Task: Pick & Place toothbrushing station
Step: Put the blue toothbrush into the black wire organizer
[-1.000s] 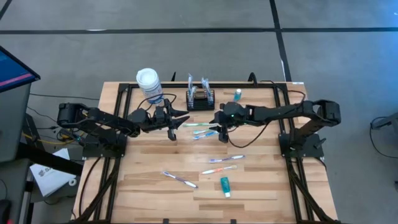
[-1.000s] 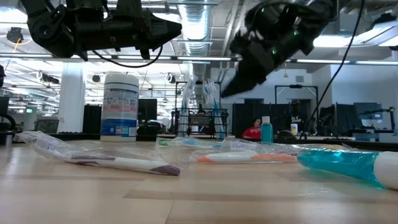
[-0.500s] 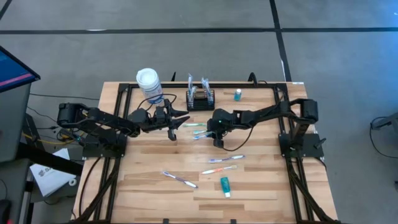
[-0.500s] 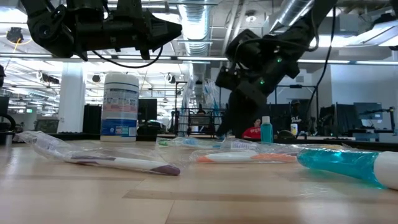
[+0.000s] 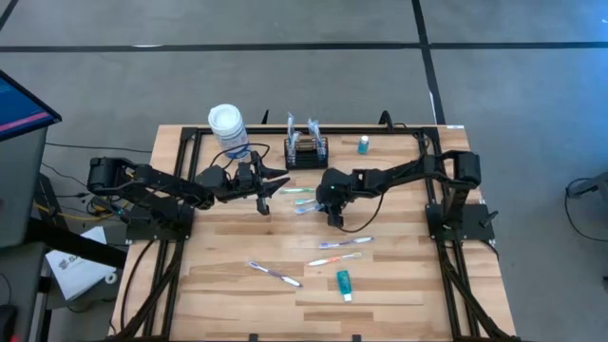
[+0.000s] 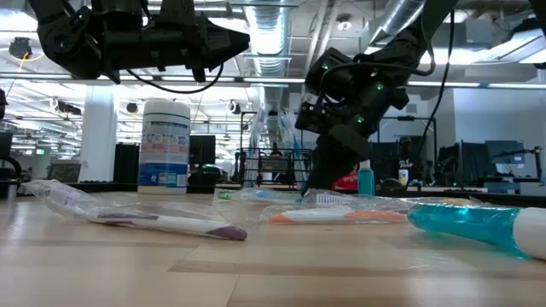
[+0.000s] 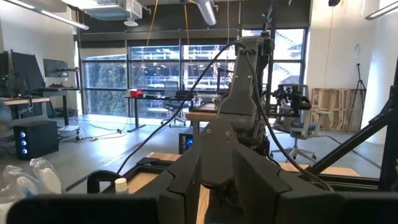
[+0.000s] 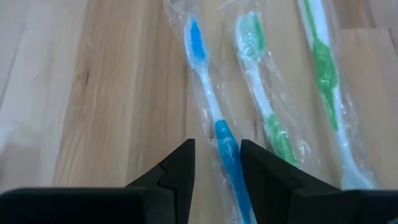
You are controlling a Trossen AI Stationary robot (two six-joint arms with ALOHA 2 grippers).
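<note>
Right gripper (image 8: 216, 163) low over blue-handled plastic-wrapped toothbrush (image 8: 214, 121), jaws narrowly parted astride handle, nothing held yet. Risk: slick wrapper, thin handle, so could pinch film only & slip out; could also snag nearby green-handled wrapped toothbrush (image 8: 267, 109). Small black wire-mesh basket (image 5: 306, 152) at far table edge, apart from grippers. Left gripper (image 5: 267, 183) hovering just left of brushes, part-open, empty.

No text can be read; the round canister's (image 6: 165, 145) blue label is too small to make out.
</note>
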